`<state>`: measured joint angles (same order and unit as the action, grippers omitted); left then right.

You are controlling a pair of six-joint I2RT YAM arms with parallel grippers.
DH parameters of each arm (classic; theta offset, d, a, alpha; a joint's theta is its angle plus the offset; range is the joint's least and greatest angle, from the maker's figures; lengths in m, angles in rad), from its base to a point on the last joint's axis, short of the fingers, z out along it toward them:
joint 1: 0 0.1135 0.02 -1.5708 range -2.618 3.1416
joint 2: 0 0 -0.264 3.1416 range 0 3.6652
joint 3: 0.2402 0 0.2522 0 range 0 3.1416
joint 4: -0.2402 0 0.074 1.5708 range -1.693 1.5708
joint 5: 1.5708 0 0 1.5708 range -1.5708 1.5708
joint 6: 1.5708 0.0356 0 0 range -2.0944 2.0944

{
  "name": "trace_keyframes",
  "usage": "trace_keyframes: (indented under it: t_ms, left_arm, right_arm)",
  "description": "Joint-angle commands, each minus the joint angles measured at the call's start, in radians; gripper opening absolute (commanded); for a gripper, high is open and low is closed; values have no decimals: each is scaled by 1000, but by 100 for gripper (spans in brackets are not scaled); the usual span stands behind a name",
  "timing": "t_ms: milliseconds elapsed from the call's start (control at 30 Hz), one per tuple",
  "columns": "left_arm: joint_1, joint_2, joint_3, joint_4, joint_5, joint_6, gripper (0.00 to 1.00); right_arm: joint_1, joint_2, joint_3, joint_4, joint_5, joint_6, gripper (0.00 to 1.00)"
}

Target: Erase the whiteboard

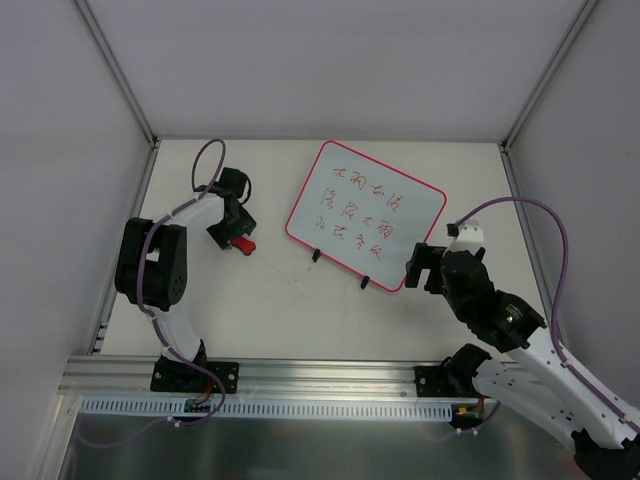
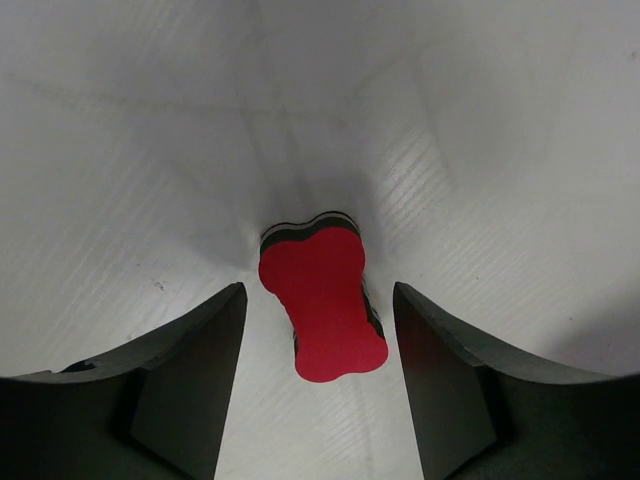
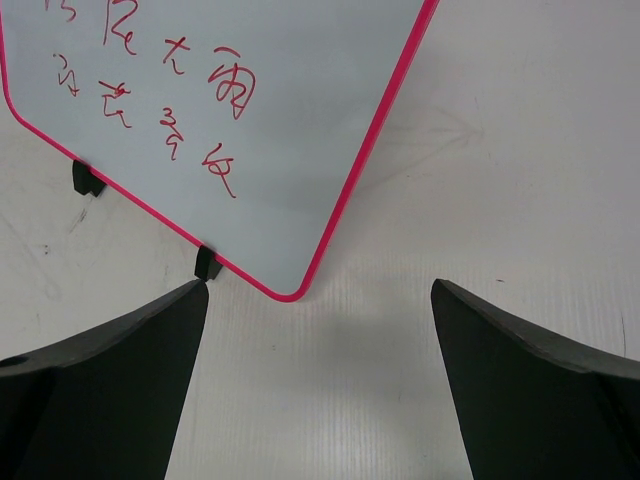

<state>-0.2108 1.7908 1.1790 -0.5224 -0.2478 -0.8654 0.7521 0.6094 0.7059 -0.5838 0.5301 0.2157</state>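
The whiteboard lies tilted at the table's middle right, a white board with a red-pink frame, rows of red handwriting and two black feet on its near edge. A small red bone-shaped eraser lies flat on the table to its left. My left gripper is low over the eraser. In the left wrist view the eraser lies between the fingers of my left gripper with a gap on each side. My right gripper stands open just short of the board's near right corner, nothing between its fingers.
White enclosure walls close in the table on the left, back and right. An aluminium rail with the arm bases runs along the near edge. A purple cable loops above the right arm.
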Motion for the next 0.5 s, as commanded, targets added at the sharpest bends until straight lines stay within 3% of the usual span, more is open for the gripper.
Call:
trace_keyframes:
  t_ms: [0, 467]
  left_arm:
    - [-12, 30, 39, -37, -15, -27, 59]
    - [-13, 38, 45, -53, -2, -38, 49]
  right_arm:
    - [-13, -19, -11, 10, 8, -10, 99]
    - [-23, -42, -37, 10, 19, 42, 99]
